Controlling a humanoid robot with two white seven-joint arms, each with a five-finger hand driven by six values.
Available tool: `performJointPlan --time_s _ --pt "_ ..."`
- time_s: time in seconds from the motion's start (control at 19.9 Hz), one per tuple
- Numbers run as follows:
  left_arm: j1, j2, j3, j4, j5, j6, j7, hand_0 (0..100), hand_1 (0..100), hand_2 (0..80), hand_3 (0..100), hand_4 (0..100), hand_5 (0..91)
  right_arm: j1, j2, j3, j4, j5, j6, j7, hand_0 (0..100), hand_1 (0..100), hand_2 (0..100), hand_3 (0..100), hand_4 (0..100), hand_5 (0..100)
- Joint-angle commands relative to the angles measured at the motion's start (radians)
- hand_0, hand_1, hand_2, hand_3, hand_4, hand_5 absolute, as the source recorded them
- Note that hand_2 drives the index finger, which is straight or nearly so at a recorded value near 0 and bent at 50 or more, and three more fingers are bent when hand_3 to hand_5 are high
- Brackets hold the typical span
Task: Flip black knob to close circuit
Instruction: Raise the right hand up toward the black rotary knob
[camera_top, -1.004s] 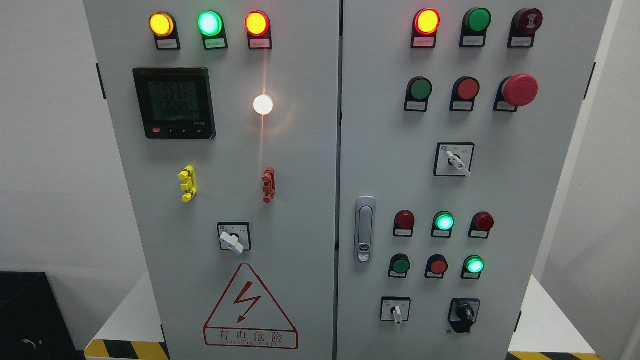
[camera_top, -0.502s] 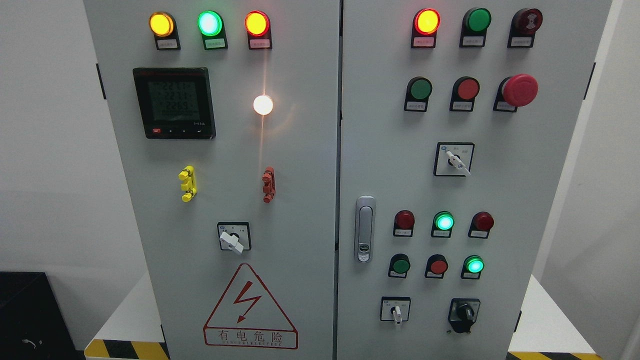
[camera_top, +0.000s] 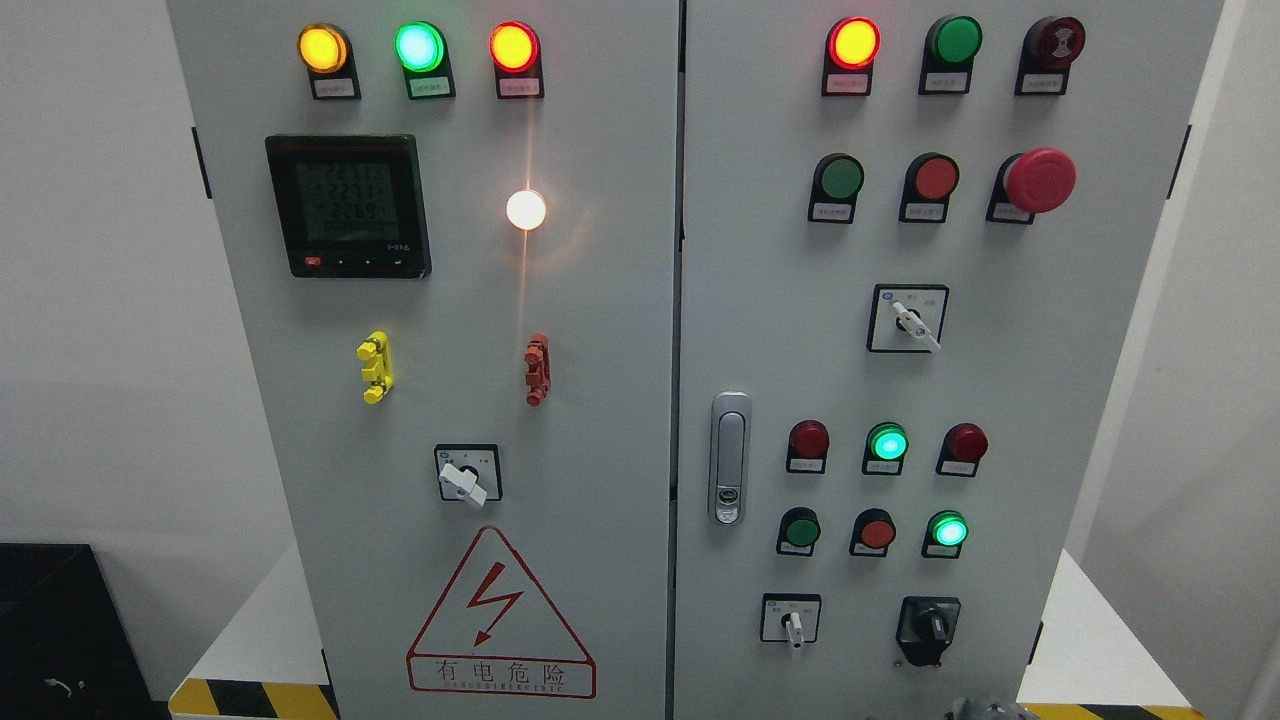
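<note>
Right hand (camera_top: 985, 710): only a small grey sliver at the picture's bottom edge, right of the middle.
Fingers: too little visible to tell their pose.
Left arm: out of view.

Place: you're facing an industrial electrical test bay.
Evidence: tall grey steel two-door control cabinet (camera_top: 600, 330), round lit indicator lamps (camera_top: 419, 46), black digital meter (camera_top: 348, 206).
Warning: red lightning-bolt hazard triangle (camera_top: 500, 615) (Chinese caption); yellow-black floor striping (camera_top: 250, 698).
</note>
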Motion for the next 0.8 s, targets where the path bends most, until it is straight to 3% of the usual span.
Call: performJointPlan --time_s 0.0,0.4,0.5,0.75 --pt "0.0 0.0 0.001 0.0 0.0 -0.001 -0.003 12 56 0.0 0 0 0.0 -0.039 -0.002 -0.043 0.023 0.006 0.001 0.0 0 0 99 100 100 100" --pt "0.0 0.0 0.001 0.0 0.0 -0.001 -0.003 12 56 0.0 0 0 0.0 -0.07 -0.002 -0.043 0.024 0.006 0.001 0.003 0 0 99 100 100 100" --pt "0.0 0.0 -0.001 0.0 0.0 -0.001 -0.003 12 56 0.0 0 0 0.0 -0.074 -0.002 -0.043 0.023 0.006 0.002 0.028 0 0 99 100 100 100" --pt "0.0 0.0 0.001 0.0 0.0 -0.001 -0.001 12 56 0.0 0 0 0.0 -0.099 -0.003 -0.051 0.024 0.006 0.002 0.034 0 0 99 100 100 100"
